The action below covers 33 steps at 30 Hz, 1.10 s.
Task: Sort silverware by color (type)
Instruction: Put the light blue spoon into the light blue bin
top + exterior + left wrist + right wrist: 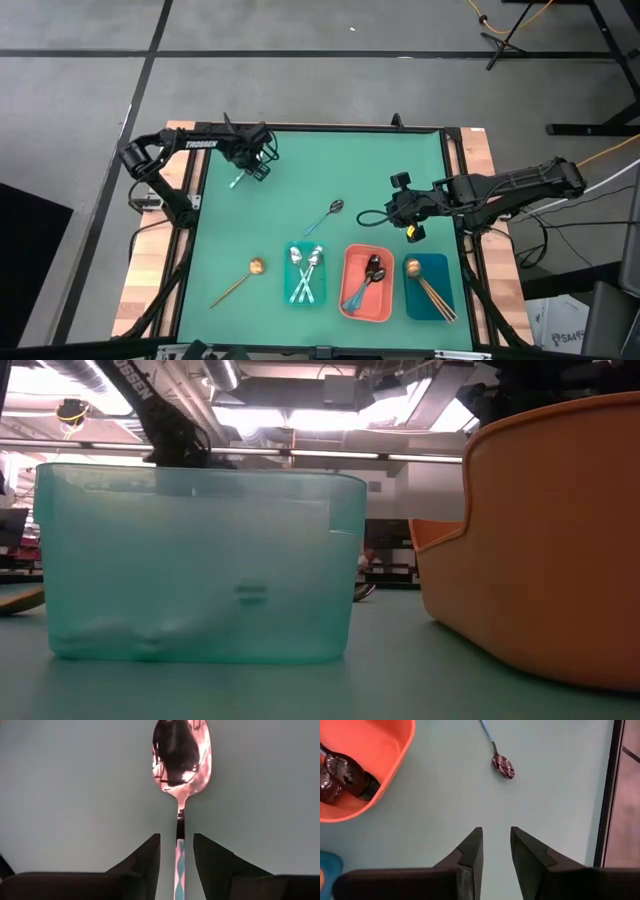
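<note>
A silver spoon [181, 757] with a light-teal handle [179, 865] lies flat on the green table at the far left [237, 180]. My left gripper [176, 837] points down over it, open. Its fingers stand on either side of the handle with a gap on each side. My right gripper [496, 831] hangs open above the table's right half [410, 228], holding nothing. A dark spoon with a bluish handle [326, 217] lies mid-table and shows in the right wrist view [502, 765]. A gold spoon [240, 280] lies near the front left.
Three trays stand along the near edge. The teal tray [305, 295] holds silver spoons, the coral tray [350, 290] holds dark spoons, and the dark blue tray [440, 270] holds gold ones. The teal tray [200, 560] and the coral tray [540, 540] fill the low view.
</note>
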Available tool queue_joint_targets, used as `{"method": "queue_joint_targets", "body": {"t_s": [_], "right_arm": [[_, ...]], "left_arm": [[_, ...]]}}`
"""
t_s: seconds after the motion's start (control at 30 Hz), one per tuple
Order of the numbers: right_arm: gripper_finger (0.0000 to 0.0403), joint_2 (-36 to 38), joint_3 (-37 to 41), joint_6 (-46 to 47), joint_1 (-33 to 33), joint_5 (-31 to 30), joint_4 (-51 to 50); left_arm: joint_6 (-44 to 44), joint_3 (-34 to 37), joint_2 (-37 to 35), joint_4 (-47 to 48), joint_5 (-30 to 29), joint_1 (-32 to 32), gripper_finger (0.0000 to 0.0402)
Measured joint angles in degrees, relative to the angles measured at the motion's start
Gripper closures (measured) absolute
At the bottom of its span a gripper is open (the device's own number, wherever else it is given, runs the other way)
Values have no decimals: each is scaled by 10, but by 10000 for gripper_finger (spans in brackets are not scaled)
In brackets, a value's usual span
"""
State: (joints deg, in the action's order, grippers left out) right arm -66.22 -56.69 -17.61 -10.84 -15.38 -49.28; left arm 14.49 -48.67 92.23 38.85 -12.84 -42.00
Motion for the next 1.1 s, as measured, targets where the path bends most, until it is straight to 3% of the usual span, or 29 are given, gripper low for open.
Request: {"method": "queue_joint_targets", "body": {"t_s": [0.43,0.87,1.1], "right_arm": [[315,0,0,0,0,0,0],[315,0,0,0,0,0,-1],[315,0,0,0,0,0,-1]], "left_arm": [[4,39,-2,-33,-1,0,292],[5,40,-1,-40,6,7,388],[20,40,0,-50,-5,29,387]]}}
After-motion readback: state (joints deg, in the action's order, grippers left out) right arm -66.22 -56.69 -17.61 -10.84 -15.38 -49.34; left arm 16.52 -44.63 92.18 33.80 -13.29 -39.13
